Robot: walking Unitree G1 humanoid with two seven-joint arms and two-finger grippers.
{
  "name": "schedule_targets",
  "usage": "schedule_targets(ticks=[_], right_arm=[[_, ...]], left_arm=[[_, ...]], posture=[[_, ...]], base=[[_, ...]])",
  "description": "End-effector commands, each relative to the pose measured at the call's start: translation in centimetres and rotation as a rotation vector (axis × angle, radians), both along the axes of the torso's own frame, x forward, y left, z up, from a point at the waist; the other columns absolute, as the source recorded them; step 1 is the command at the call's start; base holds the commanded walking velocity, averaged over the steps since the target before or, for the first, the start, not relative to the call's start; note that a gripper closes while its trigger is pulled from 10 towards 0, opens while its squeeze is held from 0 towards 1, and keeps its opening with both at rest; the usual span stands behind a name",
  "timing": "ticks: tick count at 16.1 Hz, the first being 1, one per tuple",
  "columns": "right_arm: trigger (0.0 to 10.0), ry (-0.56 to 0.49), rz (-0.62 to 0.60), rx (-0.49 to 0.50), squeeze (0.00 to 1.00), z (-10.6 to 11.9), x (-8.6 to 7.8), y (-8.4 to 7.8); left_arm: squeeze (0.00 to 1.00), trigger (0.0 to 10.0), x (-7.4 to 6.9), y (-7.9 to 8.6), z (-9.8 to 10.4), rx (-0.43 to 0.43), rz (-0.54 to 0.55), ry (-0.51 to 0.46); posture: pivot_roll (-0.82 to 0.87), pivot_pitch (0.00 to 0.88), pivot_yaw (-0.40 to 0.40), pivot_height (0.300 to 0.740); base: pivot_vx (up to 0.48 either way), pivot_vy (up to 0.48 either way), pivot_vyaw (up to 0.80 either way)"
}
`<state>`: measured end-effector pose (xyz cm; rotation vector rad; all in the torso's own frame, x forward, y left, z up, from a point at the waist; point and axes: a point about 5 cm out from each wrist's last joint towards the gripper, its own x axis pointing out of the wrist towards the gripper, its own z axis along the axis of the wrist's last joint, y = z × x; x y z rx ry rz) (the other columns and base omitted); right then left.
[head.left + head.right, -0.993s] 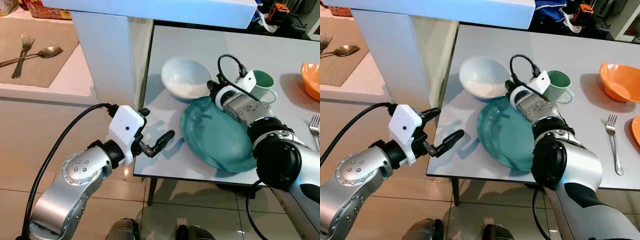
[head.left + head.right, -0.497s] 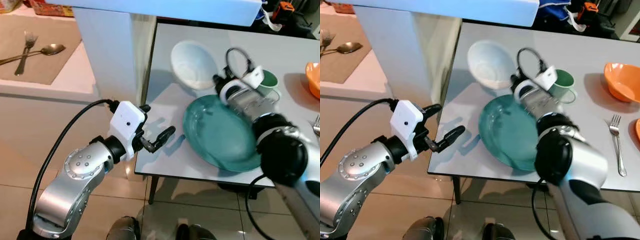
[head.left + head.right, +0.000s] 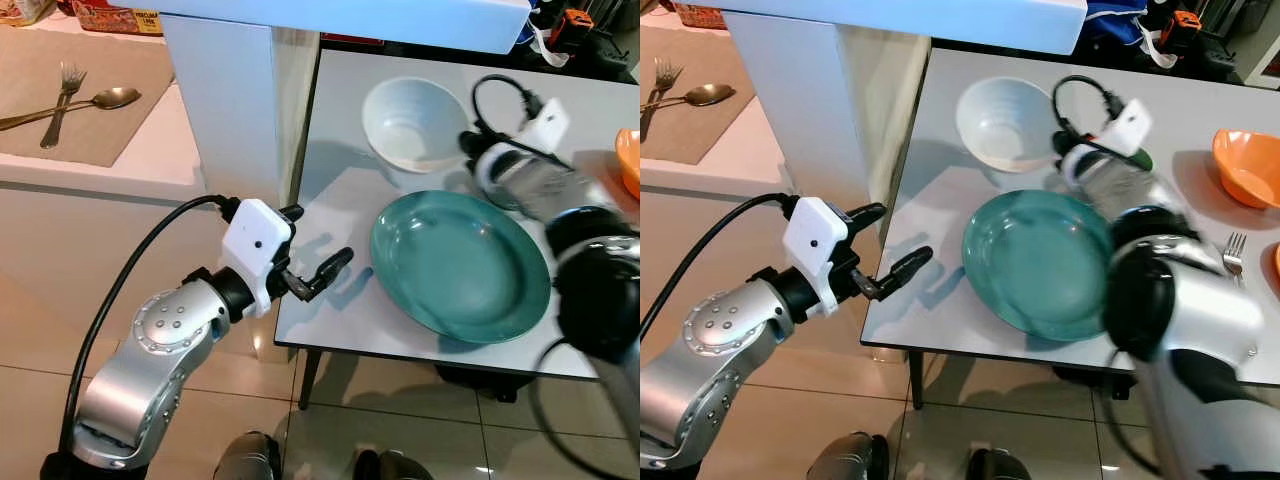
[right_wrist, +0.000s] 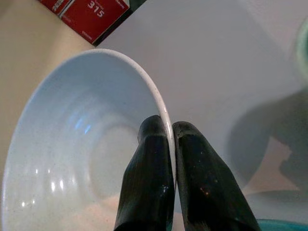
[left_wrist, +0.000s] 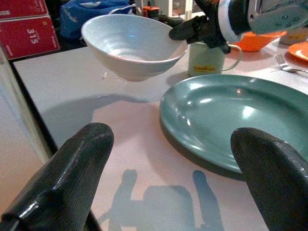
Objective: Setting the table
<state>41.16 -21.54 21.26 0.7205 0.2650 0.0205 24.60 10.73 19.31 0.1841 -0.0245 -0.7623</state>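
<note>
A white bowl (image 3: 415,125) hangs tilted over the far side of the grey table (image 3: 340,200), wholly off the top. My right gripper (image 4: 166,127) is shut on its rim, one finger inside and one outside. A teal plate (image 3: 460,265) lies flat just in front of the bowl. A green mug (image 5: 207,57) stands behind the plate, mostly hidden by my right arm (image 3: 590,290). My left gripper (image 3: 318,240) hangs open at the table's left front corner, holding nothing.
An orange bowl (image 3: 1245,165) and a fork (image 3: 1230,255) lie at the table's right. A white pillar (image 3: 230,100) stands left of the table. Beyond it, a counter mat (image 3: 90,110) holds a fork and spoon (image 3: 60,95). Red boxes (image 5: 24,24) stand behind the table.
The whole view has shifted. My right arm, now blurred, has swung right and back with the bowl's rim pinched, lifting the bowl up. The left gripper holds its place.
</note>
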Motion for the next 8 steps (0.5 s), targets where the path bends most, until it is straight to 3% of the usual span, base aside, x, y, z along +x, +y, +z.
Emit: schedule_targets(ticks=[1,4,6,8], right_arm=[[0.0,-0.052,0.029,-0.026,0.0,1.6,-0.2,-1.4],[0.0,-0.037,0.107,-0.001,0.0,2.3,-1.9,-4.3],[0.0,-0.02,0.146,0.022,0.0,2.2,-3.3,-5.0],[0.0,0.004,0.179,0.011,0.0,0.7,-5.7,-5.3]], left_arm=[[0.0,10.0,-0.2,-0.6,-0.1,-0.001,-0.04,-0.003],[0.0,10.0,-0.9,-1.3,0.1,-0.024,-0.109,-0.002],[0.0,10.0,-1.0,-1.5,0.1,-0.03,-0.116,-0.002],[0.0,10.0,-1.0,-1.7,0.1,-0.031,-0.127,0.0]], posture=[[0.14,0.047,-0.035,0.74],[0.12,0.039,-0.028,0.74],[0.11,0.038,-0.019,0.74],[0.1,0.038,-0.01,0.74]], base=[[0.0,0.0,0.0],[0.0,0.0,0.0],[0.0,0.0,0.0],[0.0,0.0,0.0]])
